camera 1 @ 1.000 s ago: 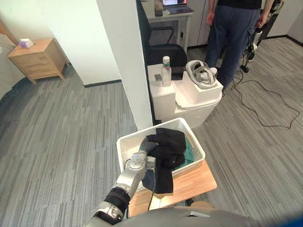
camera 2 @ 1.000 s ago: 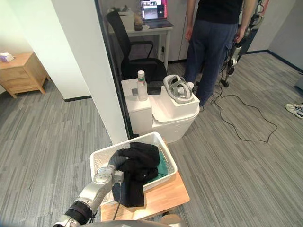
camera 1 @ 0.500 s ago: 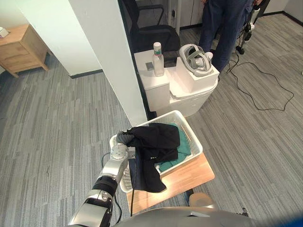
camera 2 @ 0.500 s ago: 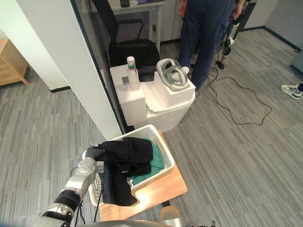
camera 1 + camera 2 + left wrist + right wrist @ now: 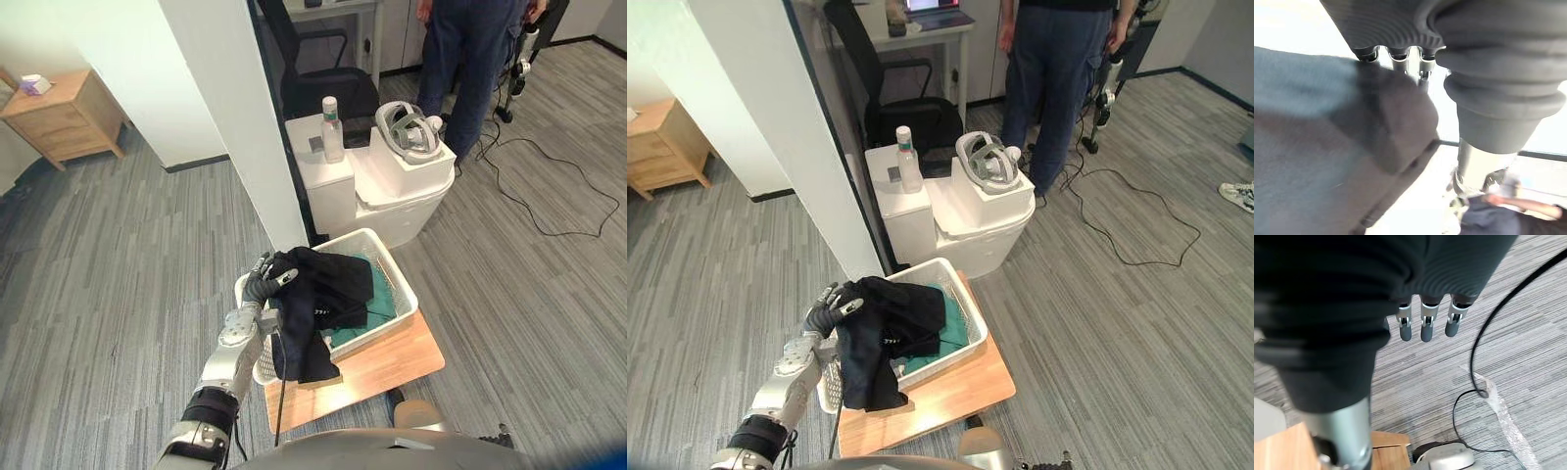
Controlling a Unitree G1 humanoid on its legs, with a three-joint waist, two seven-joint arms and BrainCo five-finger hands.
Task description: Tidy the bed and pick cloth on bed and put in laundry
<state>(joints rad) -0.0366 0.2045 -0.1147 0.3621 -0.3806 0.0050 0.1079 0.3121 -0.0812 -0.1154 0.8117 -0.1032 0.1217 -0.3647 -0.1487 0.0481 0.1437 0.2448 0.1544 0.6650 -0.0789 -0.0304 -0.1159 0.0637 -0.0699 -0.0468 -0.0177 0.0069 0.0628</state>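
The black cloth (image 5: 318, 294) is soft and matt. The basket (image 5: 402, 284) is white latticed plastic. The table (image 5: 392, 364) is smooth pale wood. The floor (image 5: 118, 284) is matt, streaked grey.

Eye views: head-high, steep downward look, near-identical scene, laundry basket (image 5: 404, 290) just beside left hand (image 5: 261, 287). Left wrist view: very close along own hand, person (image 5: 1508, 213) far beyond, shared with eye views. Right wrist view: close past right hand (image 5: 1422, 320) onto floor (image 5: 1533, 347).
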